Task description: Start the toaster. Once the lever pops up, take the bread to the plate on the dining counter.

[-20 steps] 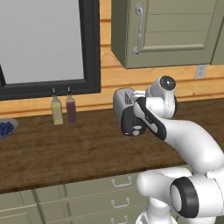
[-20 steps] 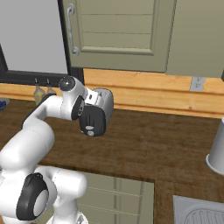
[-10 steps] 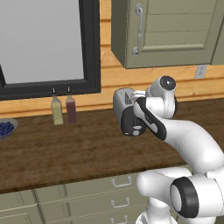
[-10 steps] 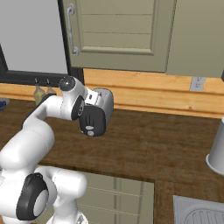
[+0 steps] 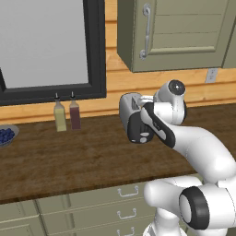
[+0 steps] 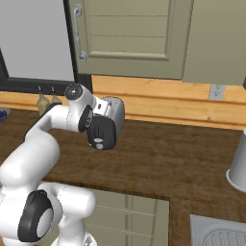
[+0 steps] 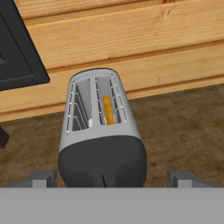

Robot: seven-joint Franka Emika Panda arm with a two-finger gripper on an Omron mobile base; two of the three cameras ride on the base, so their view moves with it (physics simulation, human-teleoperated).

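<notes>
The arm folds back on itself above the worktop (image 5: 69,161), its hand held just before the toaster (image 7: 101,135) and aimed at that unit's black end face. In the hand view the gripper (image 7: 111,178) has its two fingers spread wide, one finger (image 7: 40,178) on each side of the toaster's black end, neither touching it and nothing held between them. The toaster stands directly ahead of the hand, centred between the fingers. The bread (image 7: 108,110) sits upright in the slot on the right as the hand sees it; the other slot is bare. Pose, finger spread and toaster position match the earlier frames; nothing has shifted. Beyond the toaster a wooden wall (image 7: 131,48) closes the far side. Open worktop extends to either side of the fingers. Two bottles (image 5: 66,115) stand well off to the hand's left.
</notes>
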